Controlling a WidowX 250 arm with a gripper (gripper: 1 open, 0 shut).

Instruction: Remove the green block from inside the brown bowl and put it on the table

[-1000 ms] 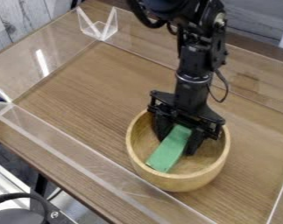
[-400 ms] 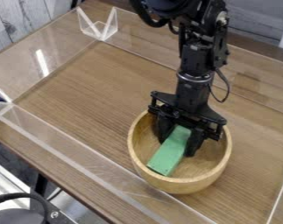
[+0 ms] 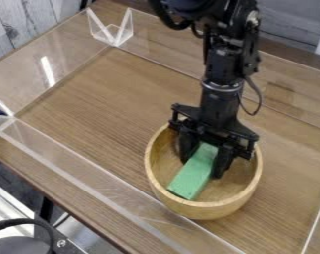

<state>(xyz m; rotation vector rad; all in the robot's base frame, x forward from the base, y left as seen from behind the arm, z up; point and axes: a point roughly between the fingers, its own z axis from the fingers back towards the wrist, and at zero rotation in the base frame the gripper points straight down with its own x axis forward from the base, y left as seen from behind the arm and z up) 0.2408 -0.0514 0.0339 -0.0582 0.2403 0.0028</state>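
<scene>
The green block lies slanted inside the brown bowl, its lower end near the bowl's front left wall. My gripper points down into the bowl and is shut on the block's upper end, black fingers on either side of it. The bowl rests on the table toward the front right. The black arm rises from the gripper toward the top of the view.
Clear acrylic walls border the tabletop on the left and front. A clear acrylic stand sits at the far back left. Bare wood-grain surface stretches left of and behind the bowl.
</scene>
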